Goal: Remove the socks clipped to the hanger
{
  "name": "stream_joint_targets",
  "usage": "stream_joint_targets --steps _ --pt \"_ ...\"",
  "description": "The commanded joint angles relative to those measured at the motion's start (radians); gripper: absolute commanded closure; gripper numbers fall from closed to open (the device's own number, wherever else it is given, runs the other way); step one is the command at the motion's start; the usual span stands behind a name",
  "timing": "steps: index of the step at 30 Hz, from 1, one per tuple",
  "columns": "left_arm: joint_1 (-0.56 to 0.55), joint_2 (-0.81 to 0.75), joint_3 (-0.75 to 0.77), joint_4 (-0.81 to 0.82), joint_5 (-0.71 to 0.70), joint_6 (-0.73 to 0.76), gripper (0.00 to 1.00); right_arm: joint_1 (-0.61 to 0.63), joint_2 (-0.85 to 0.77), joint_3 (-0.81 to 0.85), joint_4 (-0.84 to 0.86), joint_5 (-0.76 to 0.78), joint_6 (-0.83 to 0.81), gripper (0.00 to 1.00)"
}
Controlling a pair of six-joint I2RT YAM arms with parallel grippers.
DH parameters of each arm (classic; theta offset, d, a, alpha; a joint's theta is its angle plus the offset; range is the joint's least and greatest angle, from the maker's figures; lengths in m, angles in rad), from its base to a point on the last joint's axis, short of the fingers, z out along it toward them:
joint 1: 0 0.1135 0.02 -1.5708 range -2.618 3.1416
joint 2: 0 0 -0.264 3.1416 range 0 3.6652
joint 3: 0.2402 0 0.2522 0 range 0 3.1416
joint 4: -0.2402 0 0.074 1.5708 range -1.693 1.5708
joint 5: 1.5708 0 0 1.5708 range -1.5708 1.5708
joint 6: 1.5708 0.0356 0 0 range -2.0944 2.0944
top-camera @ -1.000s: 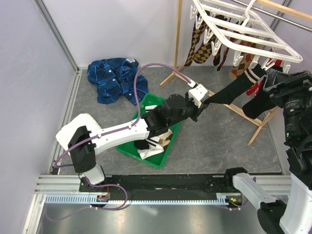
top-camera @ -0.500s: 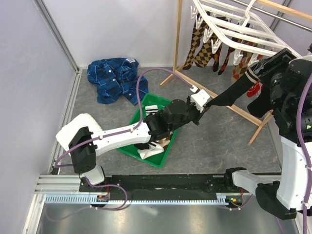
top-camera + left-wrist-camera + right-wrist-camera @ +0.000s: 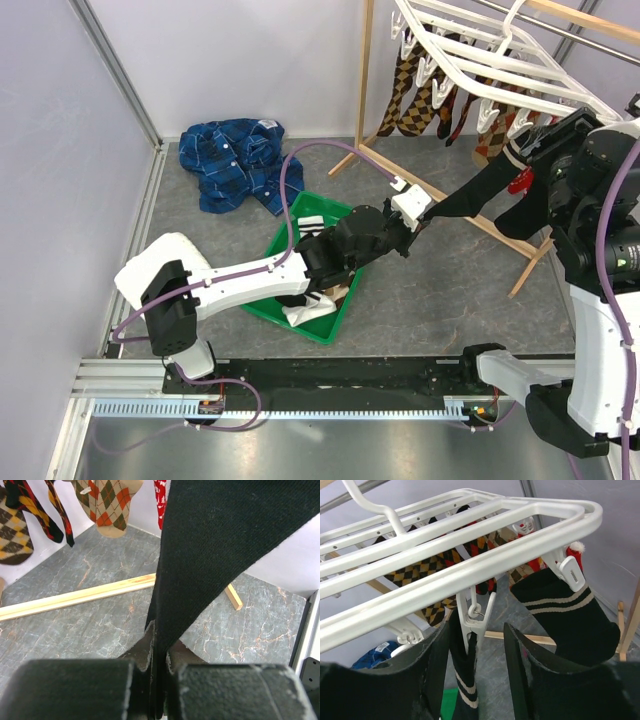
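Observation:
The white grid hanger hangs at the top right with argyle socks and others clipped under it. My left gripper is shut on the toe end of a black striped sock, stretched taut up to its clip. In the left wrist view the black sock runs from between my shut jaws. My right gripper is open, its fingers on either side of the white clip that holds this sock's cuff. A second black striped sock hangs beside it on the hanger.
A green bin with removed socks sits mid-table under my left arm. A blue plaid shirt lies at the back left. The wooden stand's legs cross the floor under the hanger. Red and argyle socks hang behind.
My right arm has moved slightly down and left at the hanger, bringing its open jaws round the clip. My left gripper keeps hold of the sock's toe, shifted slightly.

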Motion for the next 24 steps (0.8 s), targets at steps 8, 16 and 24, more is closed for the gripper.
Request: stream_joint_targets --steps 8,16,24 --pt "-0.008 0.0 0.021 0.042 -0.002 0.016 0.98 -0.005 0.0 -0.038 0.144 0.042 -0.049 0.4" --pt "-0.008 0.008 0.035 0.03 0.002 0.016 0.98 -0.005 0.023 -0.03 0.149 0.062 -0.055 0.46" --pt "-0.008 0.019 0.041 0.028 0.003 0.019 0.98 -0.005 0.029 -0.033 0.16 0.117 -0.045 0.52"
